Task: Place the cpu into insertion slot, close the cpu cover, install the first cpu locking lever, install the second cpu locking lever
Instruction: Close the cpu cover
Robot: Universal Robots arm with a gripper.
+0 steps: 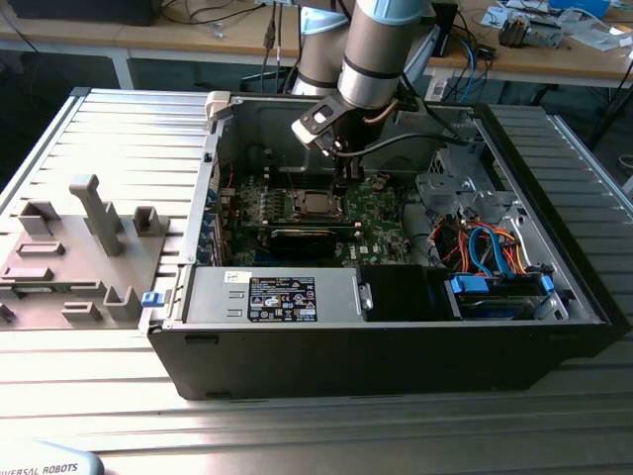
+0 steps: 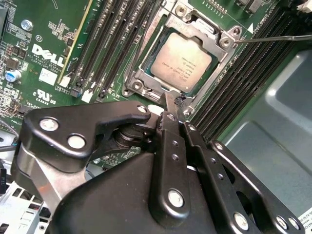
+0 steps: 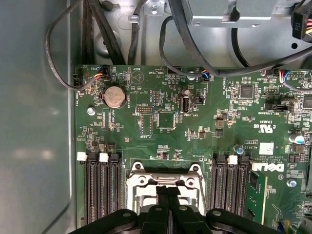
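Claw (image 2: 174, 105) clenched, fingertips together at the cpu cover (image 2: 144, 78) edge. Cpu (image 2: 181, 61) lies framed inside the lowered cover.

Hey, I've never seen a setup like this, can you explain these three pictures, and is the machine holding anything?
A robot arm reaches into an open computer case lying on a ribbed metal table; a grey parts tray sits at the exterior view's left. The exterior view watches from off the arm; both wrist views ride on the arm and see the green motherboard. In the second wrist view the gripper is shut, tips at the edge of the insertion slot, where the cpu sits with the silvery cpu cover around it. It isn't holding anything.
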